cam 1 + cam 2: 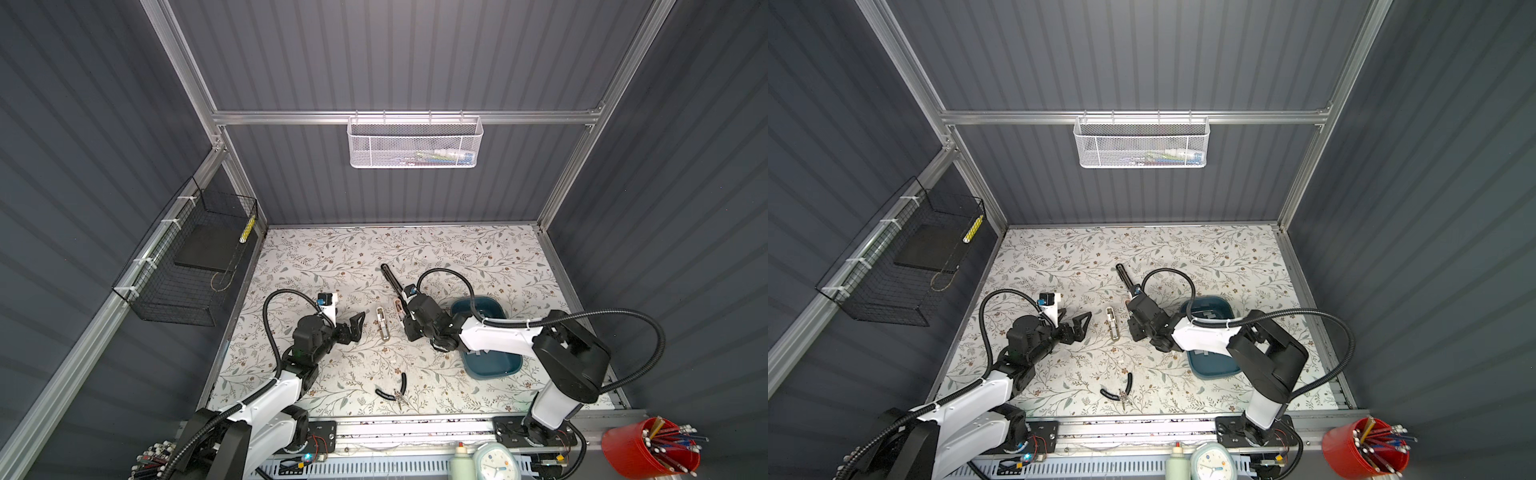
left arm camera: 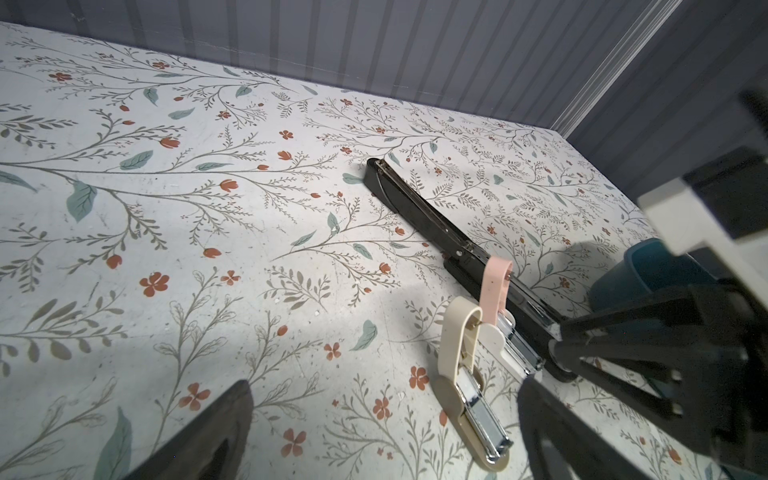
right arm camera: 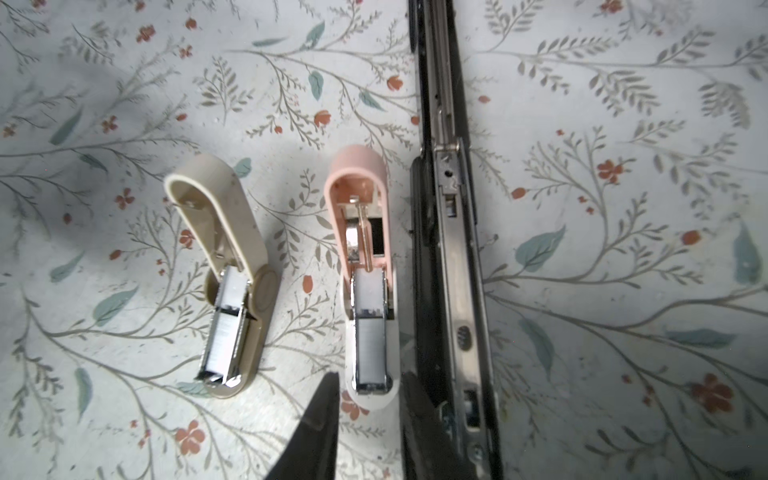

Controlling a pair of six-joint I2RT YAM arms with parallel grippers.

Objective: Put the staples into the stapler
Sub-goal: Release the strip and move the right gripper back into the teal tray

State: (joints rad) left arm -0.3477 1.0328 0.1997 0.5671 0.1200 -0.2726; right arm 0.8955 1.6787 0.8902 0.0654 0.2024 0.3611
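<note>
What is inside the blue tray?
In a top view, silver-grey staples show at the far end of the blue tray; the right arm covers its middle, hiding what lies there.

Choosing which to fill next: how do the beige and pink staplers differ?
The beige stapler is tan all over; the pink stapler has a white base. The pink stapler lies beside the black stapler, straddled by the right gripper; the beige stapler lies apart. Both are open.

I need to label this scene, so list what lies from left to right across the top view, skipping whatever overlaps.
In order: black wire basket on the wall → open left hand → beige plastic stapler with its lid up → dark teal plastic tray.
</note>
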